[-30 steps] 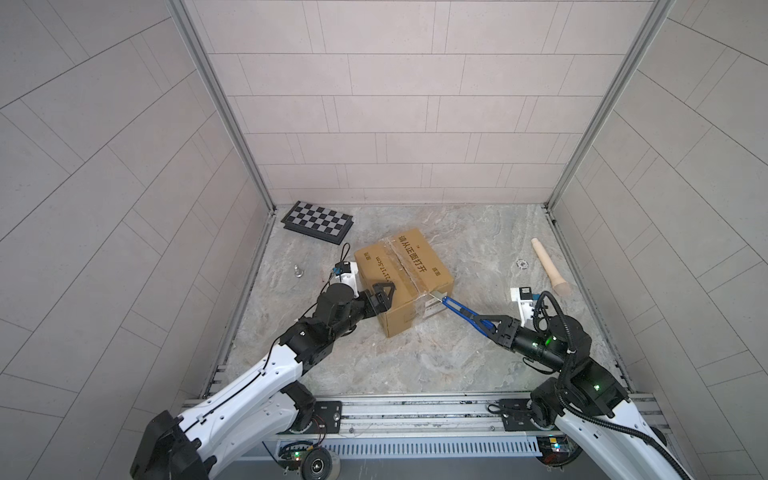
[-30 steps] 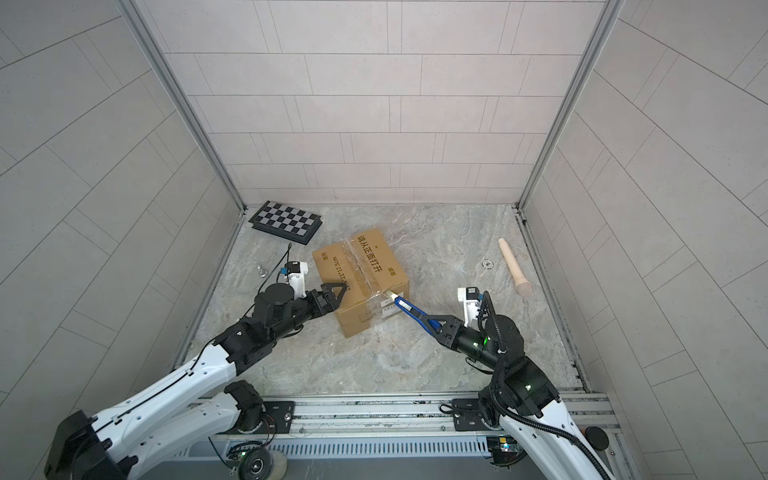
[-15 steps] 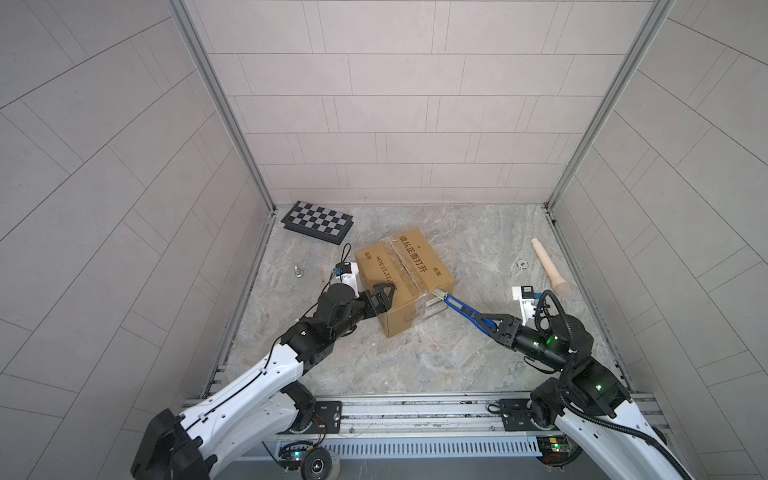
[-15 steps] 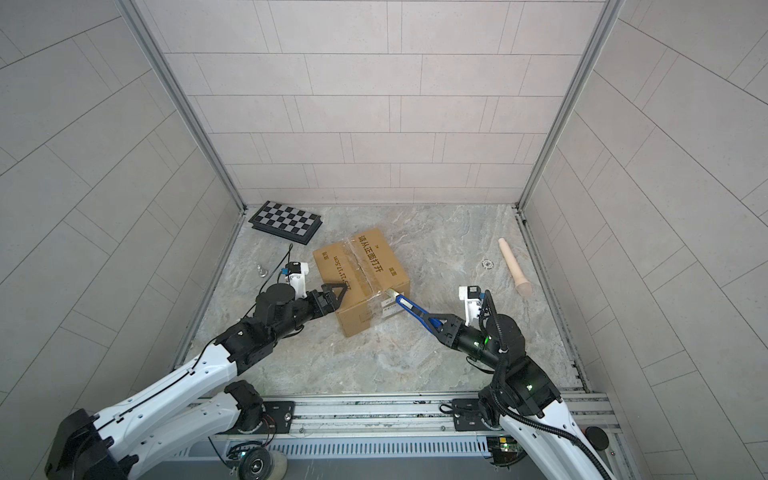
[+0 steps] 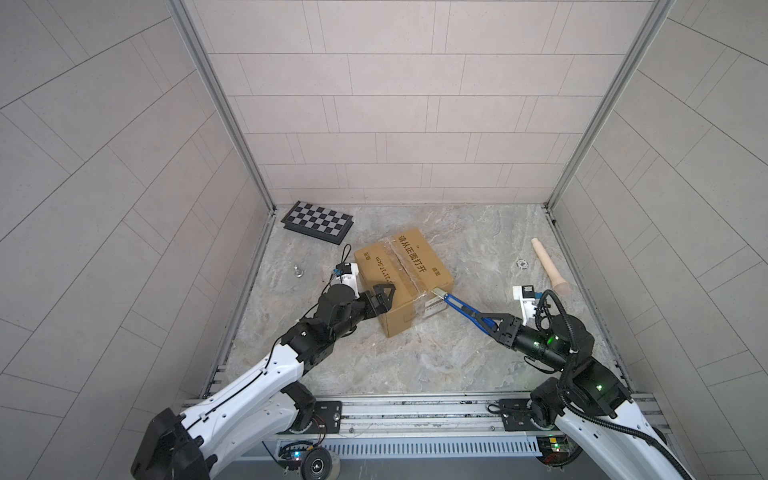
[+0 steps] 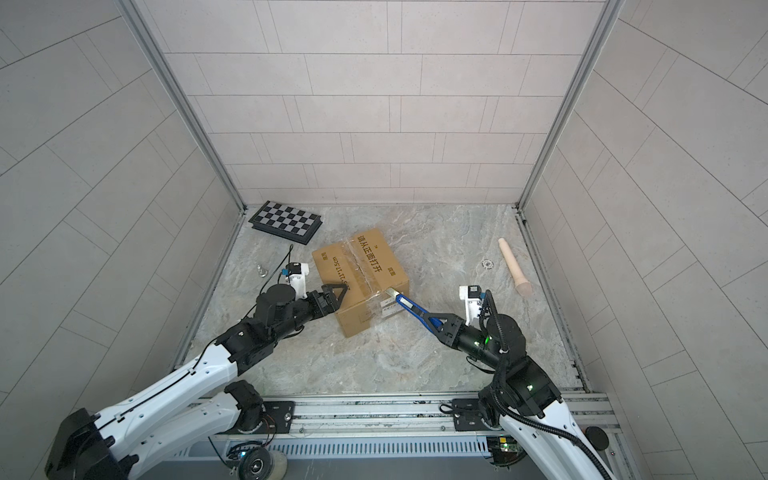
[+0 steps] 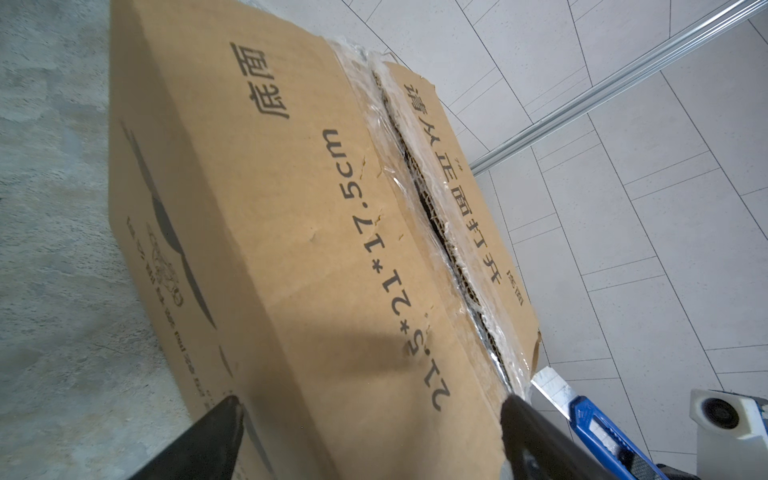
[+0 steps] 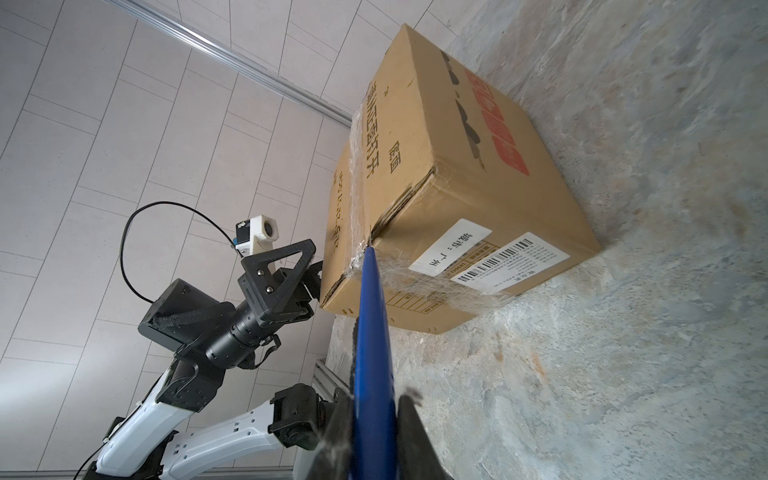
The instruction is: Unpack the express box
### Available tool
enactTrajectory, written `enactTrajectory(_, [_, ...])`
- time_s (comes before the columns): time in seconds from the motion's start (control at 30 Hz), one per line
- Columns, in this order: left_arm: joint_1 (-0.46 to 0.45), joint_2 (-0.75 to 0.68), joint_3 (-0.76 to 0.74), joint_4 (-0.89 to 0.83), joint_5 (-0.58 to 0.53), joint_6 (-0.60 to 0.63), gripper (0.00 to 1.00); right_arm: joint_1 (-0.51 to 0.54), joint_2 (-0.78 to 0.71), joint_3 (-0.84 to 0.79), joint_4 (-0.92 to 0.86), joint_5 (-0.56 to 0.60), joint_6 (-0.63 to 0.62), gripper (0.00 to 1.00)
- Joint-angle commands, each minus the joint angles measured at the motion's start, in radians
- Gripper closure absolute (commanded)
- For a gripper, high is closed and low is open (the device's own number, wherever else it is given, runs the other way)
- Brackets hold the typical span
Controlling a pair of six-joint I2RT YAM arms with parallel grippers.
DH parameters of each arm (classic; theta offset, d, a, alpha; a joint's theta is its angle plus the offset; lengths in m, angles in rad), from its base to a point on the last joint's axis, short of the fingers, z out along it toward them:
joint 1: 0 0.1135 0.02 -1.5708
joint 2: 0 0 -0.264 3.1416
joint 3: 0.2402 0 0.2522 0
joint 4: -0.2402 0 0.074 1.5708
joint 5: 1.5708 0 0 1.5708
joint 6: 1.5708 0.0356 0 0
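Observation:
The express box [image 5: 403, 278] [image 6: 359, 278], a brown carton with black print, stands mid-floor. Its taped top seam [image 7: 432, 216] shows a dark gap between the flaps. My left gripper [image 5: 380, 297] [image 6: 332, 297] [image 7: 370, 401] is open at the box's left upper edge, with one finger beside the side face and the other over the top. My right gripper [image 5: 492, 326] [image 6: 440, 324] [image 8: 374, 399] is shut on a blue utility knife [image 5: 459, 305] [image 6: 409, 307] [image 8: 370, 316]. The blade tip meets the taped seam at the box's near top edge, above the white labels [image 8: 490, 262].
A black-and-white chequered board [image 5: 318, 222] [image 6: 286, 220] lies at the back left. A beige wooden rod [image 5: 548, 268] [image 6: 513, 268] lies by the right wall, with a small round fitting [image 5: 521, 263] beside it. A small metal piece [image 5: 298, 271] sits near the left wall.
The knife tip has crept slightly toward the box's near top edge. The box and the left arm have not visibly moved.

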Motion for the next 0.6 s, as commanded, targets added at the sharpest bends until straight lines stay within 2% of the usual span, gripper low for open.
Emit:
enactTrajectory(0.0, [0.006, 0.0, -0.012, 0.026, 0.004, 0.001, 0.0, 0.004, -0.001, -0.02, 0.077, 0.02, 0.036, 1.0])
enactTrajectory(0.37, [0.006, 0.028, -0.015, 0.074, 0.028, -0.019, 0.0, 0.011, 0.011, -0.026, 0.098, 0.027, 0.051, 1.0])
enactTrajectory(0.57, [0.005, 0.032, -0.016, 0.099, 0.037, -0.03, 0.0, 0.046, 0.008, -0.026, 0.095, 0.067, 0.064, 1.0])
